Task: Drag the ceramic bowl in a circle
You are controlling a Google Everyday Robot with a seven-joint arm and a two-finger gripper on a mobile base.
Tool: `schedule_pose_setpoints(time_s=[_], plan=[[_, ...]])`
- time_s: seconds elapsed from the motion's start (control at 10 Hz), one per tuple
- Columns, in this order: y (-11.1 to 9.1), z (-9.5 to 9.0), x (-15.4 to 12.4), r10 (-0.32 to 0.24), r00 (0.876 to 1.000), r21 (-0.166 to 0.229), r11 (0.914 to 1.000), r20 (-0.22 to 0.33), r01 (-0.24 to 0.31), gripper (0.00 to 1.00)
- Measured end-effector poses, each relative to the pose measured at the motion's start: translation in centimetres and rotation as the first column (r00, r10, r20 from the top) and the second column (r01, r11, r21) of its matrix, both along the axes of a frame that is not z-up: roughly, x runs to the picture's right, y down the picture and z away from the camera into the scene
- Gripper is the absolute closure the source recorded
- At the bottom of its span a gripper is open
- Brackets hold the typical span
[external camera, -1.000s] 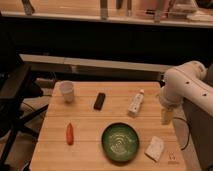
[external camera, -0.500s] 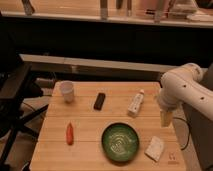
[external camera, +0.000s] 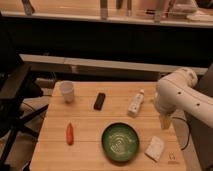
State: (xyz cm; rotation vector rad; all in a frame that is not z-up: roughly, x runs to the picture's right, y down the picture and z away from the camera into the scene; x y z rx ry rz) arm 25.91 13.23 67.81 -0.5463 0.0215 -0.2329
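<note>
Green, the bowl [external camera: 120, 142] was seen untouched on the counter [external camera: 85, 150]. The end effector [external camera: 164, 121] was held open and empty, apart from it. No dragging was done yet.

No text, label or number is legible anywhere.

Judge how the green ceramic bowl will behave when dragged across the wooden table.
The ceramic bowl looks rigid, wide and shallow, so it should probably slide rather than tip. Its glossy glaze may let the tool slip. The tool hangs right of it in view, near the table's edge, not touching it.
</note>
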Motion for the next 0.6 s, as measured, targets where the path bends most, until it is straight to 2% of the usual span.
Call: schedule_pose_setpoints(time_s=[0.2,0.6], plan=[[0.6,-0.17,-0.61,-0.076,0.996,-0.003,0.9971,0.045,0.076,0.2],[1.26,-0.53,-1.05,-0.112,0.991,-0.002,0.9936,0.067,0.113,0.2]])
